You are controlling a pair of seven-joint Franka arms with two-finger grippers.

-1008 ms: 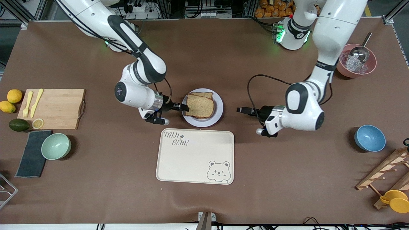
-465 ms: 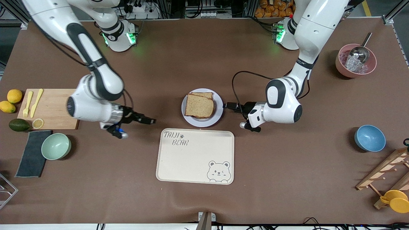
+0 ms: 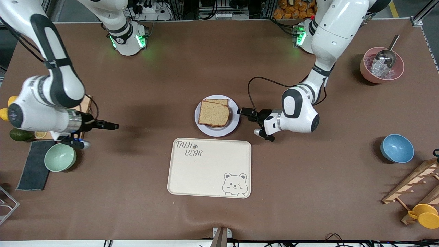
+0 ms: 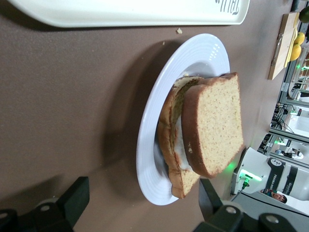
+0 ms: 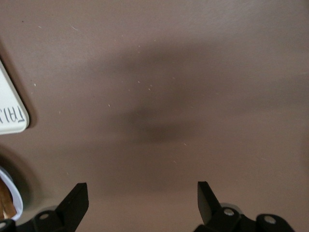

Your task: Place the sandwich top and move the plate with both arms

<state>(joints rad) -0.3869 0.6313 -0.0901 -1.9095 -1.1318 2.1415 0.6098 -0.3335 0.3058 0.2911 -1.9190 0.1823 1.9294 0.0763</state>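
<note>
Jaws on both grippers stand spread and hold nothing. In the front view the left gripper (image 3: 242,111) sits low, just beside the plate's (image 3: 234,123) rim on the side toward the left arm's end of the surface; whether it touches the rim cannot be told. Its wrist view shows the two black fingers (image 4: 72,200) wide apart with the plate's edge between them. The right gripper (image 3: 115,126) is well apart from the plate, over bare cloth near the wooden cutting board (image 3: 73,113), its jaws framing nothing but brown cloth.

The sandwich top (image 3: 213,113) — a plain brown slice — lies on a lower slice on the plate, a little askew, with something white showing between them in the left wrist view. The placing step looks done. What seems left is the move of the plate with both arms, perhaps onto the cream tray (image 3: 210,168) with a bear drawing, which lies nearer the front camera than the plate and holds nothing. Only one arm is at the plate so far.

A brown cloth covers the surface. Toward the right arm's end lie lemons, an avocado, yellow cutlery, a dark cloth and a green bowl (image 3: 60,157). Toward the left arm's end — a pink bowl with ice and a metal scoop, a blue bowl (image 3: 396,148), a wooden rack, a yellow cup. Cables and shelving run along the edge where the bases stand.
</note>
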